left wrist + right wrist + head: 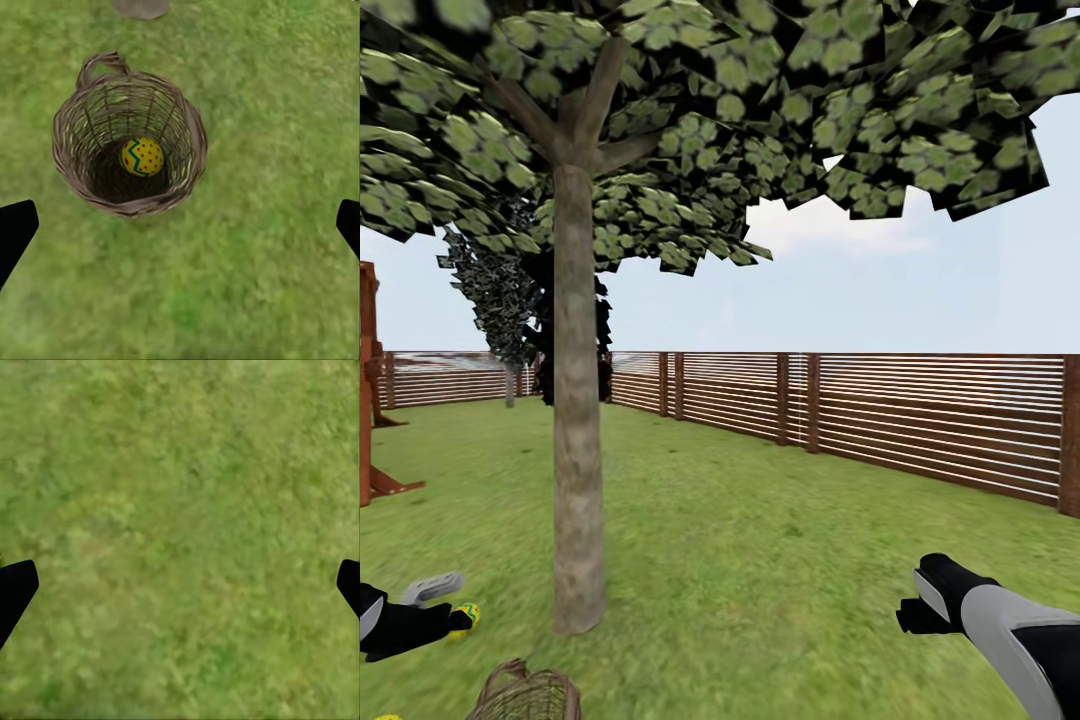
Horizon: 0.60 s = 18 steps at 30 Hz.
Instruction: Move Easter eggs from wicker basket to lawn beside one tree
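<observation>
Looking through head view: tree (578,400) trunk just ahead on lawn (760,540), wicker basket (525,695) near its base at lower edge; one egg (465,615) on grass beside left gripper (455,605), another at corner (385,717). Right gripper (920,605) — over bare grass; fence (920,420) behind.
Left wrist view: fingers (15,229) spread wide, basket below — one Easter egg (142,157) inside.
Right wrist view: fingers (15,585) spread, grass only.

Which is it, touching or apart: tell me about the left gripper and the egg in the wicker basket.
Apart. In the left wrist view the egg lies on the floor of the wicker basket, while the open left gripper hangs above, fingers wide of it.
</observation>
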Available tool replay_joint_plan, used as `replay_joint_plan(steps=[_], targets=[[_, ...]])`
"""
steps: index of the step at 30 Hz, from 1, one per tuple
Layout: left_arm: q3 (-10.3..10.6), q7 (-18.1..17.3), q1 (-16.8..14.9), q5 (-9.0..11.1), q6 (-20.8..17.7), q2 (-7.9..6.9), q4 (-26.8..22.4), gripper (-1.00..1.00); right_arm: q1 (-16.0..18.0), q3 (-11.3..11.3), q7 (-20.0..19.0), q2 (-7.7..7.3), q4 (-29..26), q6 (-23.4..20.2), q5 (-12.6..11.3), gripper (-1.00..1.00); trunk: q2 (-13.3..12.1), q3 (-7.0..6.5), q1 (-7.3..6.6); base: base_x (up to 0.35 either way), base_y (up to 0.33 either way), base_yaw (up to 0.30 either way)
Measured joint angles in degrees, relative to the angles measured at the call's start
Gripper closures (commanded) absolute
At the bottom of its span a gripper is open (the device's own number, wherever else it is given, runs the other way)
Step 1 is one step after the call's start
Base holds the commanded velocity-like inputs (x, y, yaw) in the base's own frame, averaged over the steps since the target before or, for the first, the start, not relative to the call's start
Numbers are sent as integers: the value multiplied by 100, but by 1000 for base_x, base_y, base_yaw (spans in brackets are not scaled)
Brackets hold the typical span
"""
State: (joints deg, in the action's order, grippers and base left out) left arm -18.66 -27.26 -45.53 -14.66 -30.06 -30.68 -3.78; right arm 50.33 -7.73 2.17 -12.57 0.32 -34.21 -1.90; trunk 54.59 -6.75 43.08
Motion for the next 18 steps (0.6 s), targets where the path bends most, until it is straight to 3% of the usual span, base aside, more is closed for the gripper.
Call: replay_joint_plan(steps=[11,18], targets=[[0,1,0,-6,3,-1,0,-100,0,1,-2,37,3,-9,-1,-100,0,0,1,323,0,0],[5,12,0,-8,-11,2,0,-100,-2,-1,-2,60,78,-6,7,-100,-1,0,3,51,0,0]])
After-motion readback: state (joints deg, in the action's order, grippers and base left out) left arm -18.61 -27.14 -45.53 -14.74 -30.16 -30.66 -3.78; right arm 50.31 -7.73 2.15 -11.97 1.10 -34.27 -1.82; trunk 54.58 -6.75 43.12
